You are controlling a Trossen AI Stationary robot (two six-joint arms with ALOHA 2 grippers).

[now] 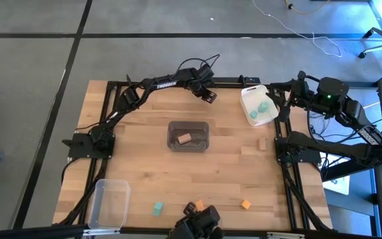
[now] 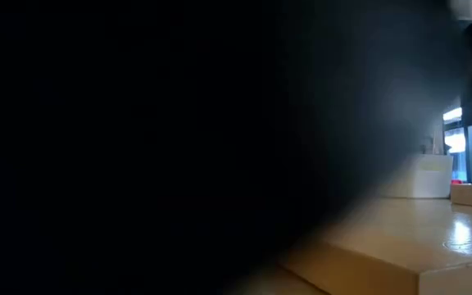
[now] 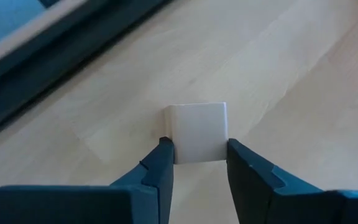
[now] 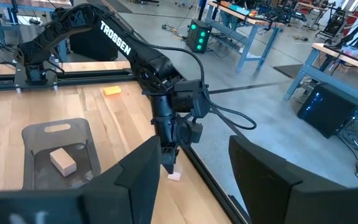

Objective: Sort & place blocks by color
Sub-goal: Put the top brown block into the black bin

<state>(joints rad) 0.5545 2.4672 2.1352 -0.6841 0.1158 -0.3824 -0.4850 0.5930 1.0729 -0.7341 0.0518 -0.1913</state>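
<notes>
On the left near corner of the counter (image 1: 144, 133) stands a clear bin (image 1: 109, 202), empty as far as the high view shows, and just right of it along the near edge lie a teal block (image 1: 157, 209) and two orange blocks (image 1: 199, 204), (image 1: 246, 204), well apart from each other. In the middle sits the dark grey bin (image 1: 189, 136) with one tan block (image 1: 184, 138) lying flat in it. Toward the far edge, the left gripper (image 3: 199, 163) is down at the counter with its fingers (image 3: 160, 165) set on two opposite flat faces of a pale tan block (image 3: 197, 130), gripping it; the block is being lifted just off the wood. A small wooden cuboid like this looks light and rigid, with smooth flat sides, so a squeeze across parallel faces near the middle should hold it squarely; a grip on edges or corners would likely let it twist or pop out, and a shallow bite could let it slip. Farther right, the white bin (image 1: 257, 105) by the far right corner holds two teal blocks (image 1: 264, 106), and another tan block (image 1: 262, 143) lies on the counter near it. The right gripper (image 4: 188, 180) waits at the right side with its fingers spread and nothing between them.
</notes>
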